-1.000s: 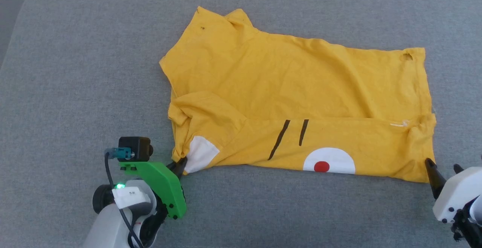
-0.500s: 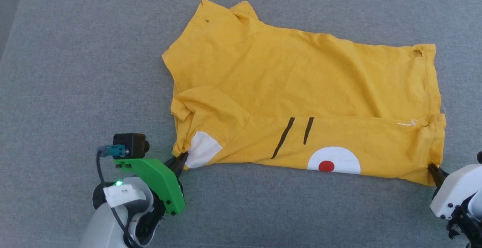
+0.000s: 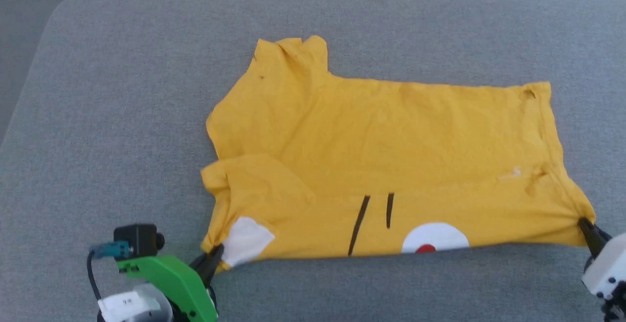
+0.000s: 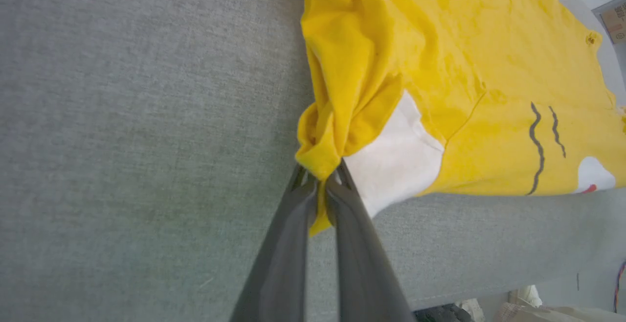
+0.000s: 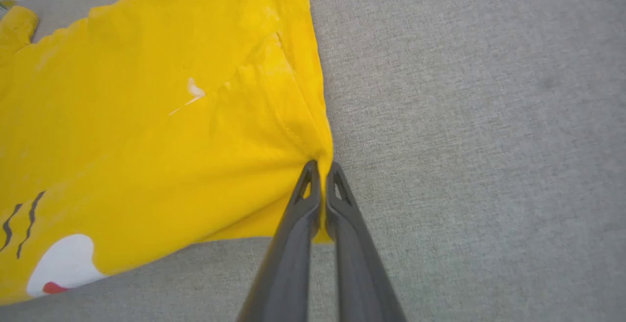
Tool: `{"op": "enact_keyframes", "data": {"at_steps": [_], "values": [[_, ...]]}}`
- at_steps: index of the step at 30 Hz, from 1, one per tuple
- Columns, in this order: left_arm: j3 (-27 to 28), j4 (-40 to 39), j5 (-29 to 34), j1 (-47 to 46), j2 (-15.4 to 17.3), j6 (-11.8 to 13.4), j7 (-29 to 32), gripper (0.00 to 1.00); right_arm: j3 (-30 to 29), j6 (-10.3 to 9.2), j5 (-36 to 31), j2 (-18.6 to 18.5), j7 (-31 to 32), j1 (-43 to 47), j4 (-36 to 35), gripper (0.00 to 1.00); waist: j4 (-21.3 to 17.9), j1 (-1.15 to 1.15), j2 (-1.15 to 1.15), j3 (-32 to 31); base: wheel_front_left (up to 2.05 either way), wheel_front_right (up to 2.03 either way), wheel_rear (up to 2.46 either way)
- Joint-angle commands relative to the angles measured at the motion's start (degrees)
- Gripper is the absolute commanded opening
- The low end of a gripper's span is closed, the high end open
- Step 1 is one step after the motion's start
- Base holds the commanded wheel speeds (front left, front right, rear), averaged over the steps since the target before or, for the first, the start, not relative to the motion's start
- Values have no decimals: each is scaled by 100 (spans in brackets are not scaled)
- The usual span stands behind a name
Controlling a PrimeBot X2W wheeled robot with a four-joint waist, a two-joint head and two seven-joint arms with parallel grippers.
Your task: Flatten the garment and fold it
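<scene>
the left gripper [image 3: 214,258], at the front-left of the grey padded table [image 3: 98,116], has its jaws pinched together on a bunched corner of the garment [image 3: 381,141], just beside a white patch [image 3: 247,239]. in the left wrist view a tuft of yellow cloth pokes out between the fingers. the garment lies spread across the middle of the table, one sleeve toward the far edge. its near strip is folded over, so two black strokes [image 3: 359,224] and a white disc with a red dot [image 3: 433,236] show along the near edge, which seems raised a little, with shadow under it. at the front-right, the right gripper [image 3: 585,225] is closed tight on the other near corner.

this looks like the flattening step, with both near corners gripped. the next move likely calls for drawing the two corners apart and toward the front edge evenly, to open the folded strip without the thin cloth slipping free.
</scene>
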Motion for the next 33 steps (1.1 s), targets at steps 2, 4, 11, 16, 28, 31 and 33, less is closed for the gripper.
{"op": "enact_keyframes", "data": {"at_steps": [2,4,11,16,28,31,33], "values": [[22,-209,-118,303,58,84,124,0,-115,-10,114,-11,47,214,-119,0,8,0,0,-40,0,0,0],[4,-392,-177,502,35,137,205,0,-188,-10,194,-11,83,366,-184,0,23,0,0,-43,0,0,0],[-62,-439,-317,844,-89,228,280,0,-227,-10,222,-11,74,745,-115,0,62,0,0,-63,0,0,0],[-38,-20,-327,770,-178,206,83,0,-73,-10,267,-11,-134,715,241,0,42,0,0,-133,0,0,0],[182,17,-198,391,-203,14,-728,100,-139,-10,231,-11,-552,490,101,100,58,0,0,-232,0,0,0],[346,-391,39,299,-144,21,-1194,100,-123,-10,143,-11,-844,363,-376,100,63,0,0,-207,0,0,0],[433,-634,374,156,-142,29,-1765,100,5,-10,-126,-11,-1250,262,-727,100,70,0,0,-182,0,0,0]]}}
